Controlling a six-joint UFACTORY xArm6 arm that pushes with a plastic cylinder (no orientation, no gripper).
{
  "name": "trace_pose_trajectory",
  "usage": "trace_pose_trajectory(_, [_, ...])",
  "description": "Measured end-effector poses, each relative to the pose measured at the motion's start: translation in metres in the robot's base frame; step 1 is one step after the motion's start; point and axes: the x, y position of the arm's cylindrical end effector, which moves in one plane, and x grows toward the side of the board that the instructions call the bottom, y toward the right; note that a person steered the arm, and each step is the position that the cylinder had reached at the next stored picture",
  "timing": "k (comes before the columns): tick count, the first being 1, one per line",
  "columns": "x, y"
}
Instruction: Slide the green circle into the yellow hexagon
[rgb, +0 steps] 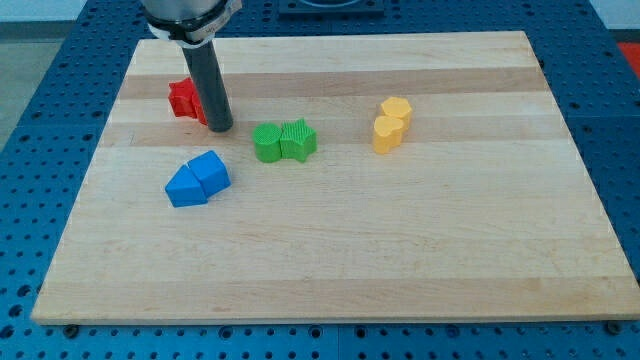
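Note:
The green circle lies near the board's middle, touching a green star on its right. The yellow hexagon sits to the view's right, touching a second yellow block just below it. My tip rests on the board to the left of the green circle, a short gap away. It stands right in front of a red block, partly hiding it.
Two blue blocks lie together below my tip, toward the view's lower left. The wooden board sits on a blue perforated table.

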Motion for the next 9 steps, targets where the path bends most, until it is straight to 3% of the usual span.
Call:
trace_pose_trajectory(1, [0.0,0.0])
trace_pose_trajectory(3, [0.049,0.0])
trace_pose_trajectory(9, [0.035,0.109])
